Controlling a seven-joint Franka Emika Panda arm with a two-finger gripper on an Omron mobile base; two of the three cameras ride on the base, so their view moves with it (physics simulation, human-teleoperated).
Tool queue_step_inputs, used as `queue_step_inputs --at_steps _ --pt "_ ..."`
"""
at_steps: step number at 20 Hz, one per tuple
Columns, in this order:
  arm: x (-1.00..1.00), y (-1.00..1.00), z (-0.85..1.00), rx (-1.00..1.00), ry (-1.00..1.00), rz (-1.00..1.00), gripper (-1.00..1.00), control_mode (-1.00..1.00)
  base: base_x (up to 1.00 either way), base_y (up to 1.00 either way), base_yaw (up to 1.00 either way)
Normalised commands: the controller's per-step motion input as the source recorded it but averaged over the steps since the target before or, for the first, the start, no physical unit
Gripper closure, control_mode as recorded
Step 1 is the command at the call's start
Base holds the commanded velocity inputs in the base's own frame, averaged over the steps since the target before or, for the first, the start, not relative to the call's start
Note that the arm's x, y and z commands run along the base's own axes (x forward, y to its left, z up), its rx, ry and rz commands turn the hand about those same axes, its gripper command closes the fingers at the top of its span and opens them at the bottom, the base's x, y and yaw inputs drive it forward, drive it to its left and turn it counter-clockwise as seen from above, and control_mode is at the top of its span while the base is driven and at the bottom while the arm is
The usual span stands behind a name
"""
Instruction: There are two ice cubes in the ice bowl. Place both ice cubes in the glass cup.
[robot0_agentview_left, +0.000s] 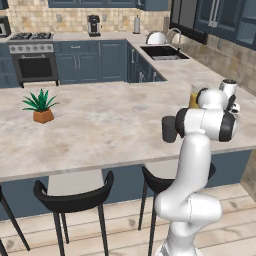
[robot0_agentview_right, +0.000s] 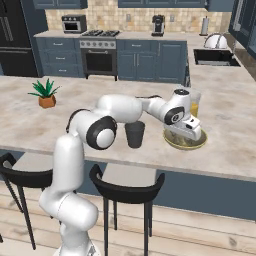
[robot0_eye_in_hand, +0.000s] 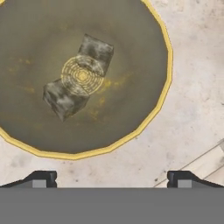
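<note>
Gripper (robot0_eye_in_hand: 112, 177): hangs above the ice bowl, pointing down into it; the two dark finger tips stand wide apart at the bottom of the hand view, with nothing between them.
Ice bowl (robot0_eye_in_hand: 164, 52): wide, shallow, olive-tan with a yellow rim, sitting on the pale marbled counter (robot0_agentview_right: 230, 115) near its front edge; in the right base view the bowl (robot0_agentview_right: 172, 142) lies directly under the hand.
Ice cubes: both in the bowl. One cube (robot0_eye_in_hand: 95, 50) lies near the centre, the other (robot0_eye_in_hand: 63, 98) just beside it; they lie a small gap apart, across a ring pattern on the bowl floor.
Glass cup (robot0_agentview_right: 135, 135): dark tumbler, upright on the counter, just beside the bowl on the arm's side, apart from it.
Juice glass (robot0_agentview_right: 194, 102): yellow drink, upright behind the bowl.
Potted plant (robot0_agentview_right: 46, 94): well apart, far along the counter.
Stools (robot0_agentview_right: 125, 187): black, below the counter's front edge.
</note>
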Motion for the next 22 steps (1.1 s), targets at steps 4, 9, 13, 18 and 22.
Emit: queue_step_inputs --at_steps 4,9,13,18,22 --pt "0.14 -0.23 0.00 0.00 -0.03 -0.03 -1.00 -1.00 0.00 0.00 0.00" --pt "0.38 -0.04 -0.02 0.00 -0.03 -0.08 -1.00 -1.00 0.00 0.00 0.00" --pt "0.35 0.00 -0.09 0.00 0.00 -0.08 -1.00 -1.00 0.00 0.00 0.00" --pt "0.10 -0.02 -0.23 0.00 0.00 -0.03 -1.00 -1.00 0.00 0.00 0.00" --pt "0.00 -0.03 -0.28 0.00 0.00 0.00 -1.00 -1.00 0.00 0.00 0.00"
